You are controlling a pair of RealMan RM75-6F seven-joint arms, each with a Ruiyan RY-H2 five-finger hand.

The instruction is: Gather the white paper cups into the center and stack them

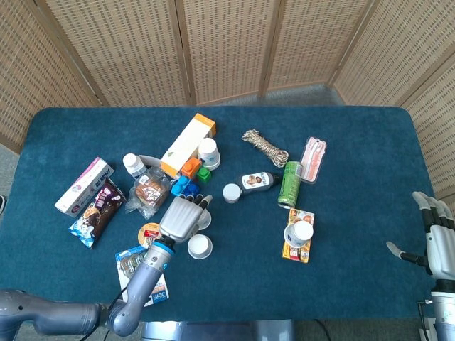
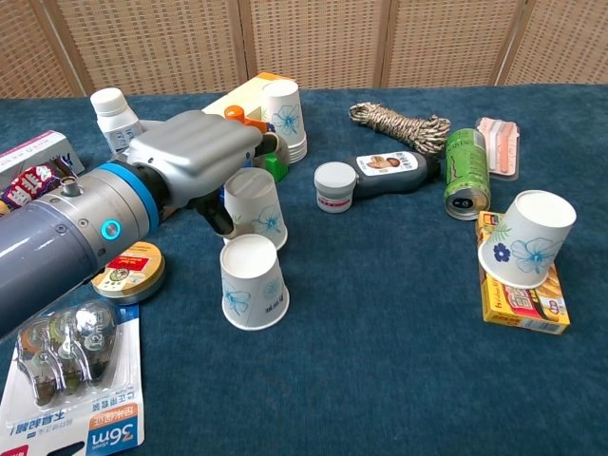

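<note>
My left hand (image 2: 195, 166) (image 1: 183, 217) grips an upturned white paper cup (image 2: 255, 207) with a blue flower print. It holds the cup just behind a second upturned cup (image 2: 253, 281) (image 1: 200, 246) standing left of centre. The front cup hides the held cup's rim, so I cannot tell whether it touches the table. A third cup (image 2: 283, 119) (image 1: 208, 153) stands at the back beside the toy blocks. A fourth cup (image 2: 528, 237) (image 1: 299, 233) leans tilted on a yellow box (image 2: 521, 302). My right hand (image 1: 437, 241) hangs open off the table's right edge.
Beside my left forearm lie a round tin (image 2: 128, 271) and a blister pack (image 2: 71, 380). A small white jar (image 2: 334, 185), dark bottle (image 2: 389, 171), green can (image 2: 465, 171) and rope coil (image 2: 399, 122) lie across the back middle. A pill bottle (image 2: 112, 112) stands back left.
</note>
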